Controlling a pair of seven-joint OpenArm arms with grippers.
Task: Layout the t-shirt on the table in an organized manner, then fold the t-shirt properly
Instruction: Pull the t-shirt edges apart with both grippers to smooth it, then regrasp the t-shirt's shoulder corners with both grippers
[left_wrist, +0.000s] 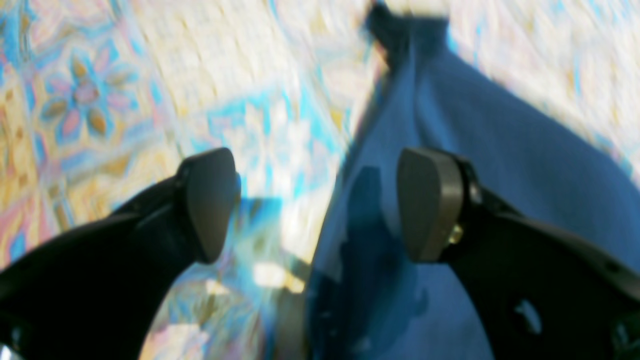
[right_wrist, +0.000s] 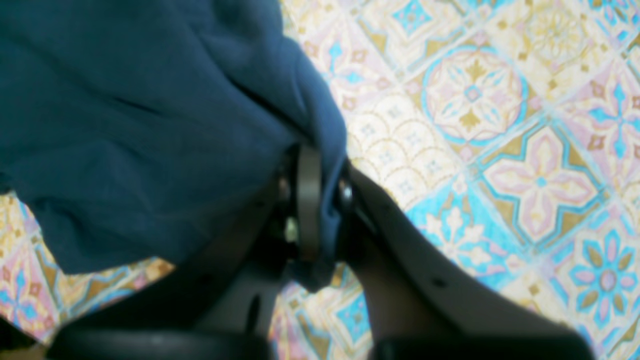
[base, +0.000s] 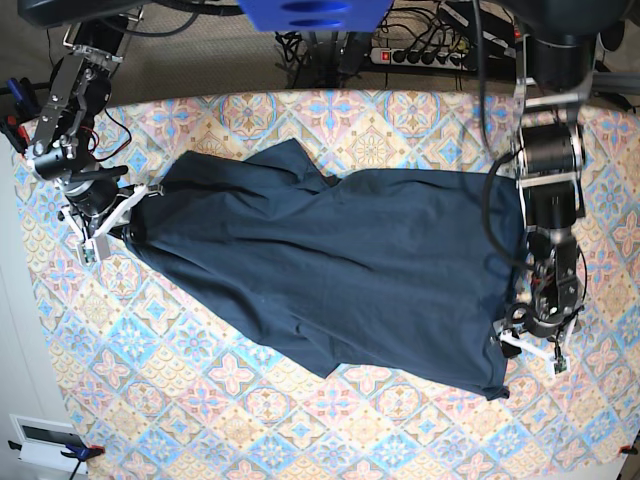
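Note:
The dark navy t-shirt lies spread across the patterned table, with some wrinkles. My right gripper is at the shirt's left end in the base view. The right wrist view shows it shut on a bunched fold of the t-shirt. My left gripper is at the shirt's right edge, near its lower corner. In the blurred left wrist view it is open, one finger over the table and the other over the t-shirt, holding nothing.
Cables and a power strip lie beyond the table's far edge. The table's left edge runs close to my right arm. Bare cloth shows along the front and at the far right.

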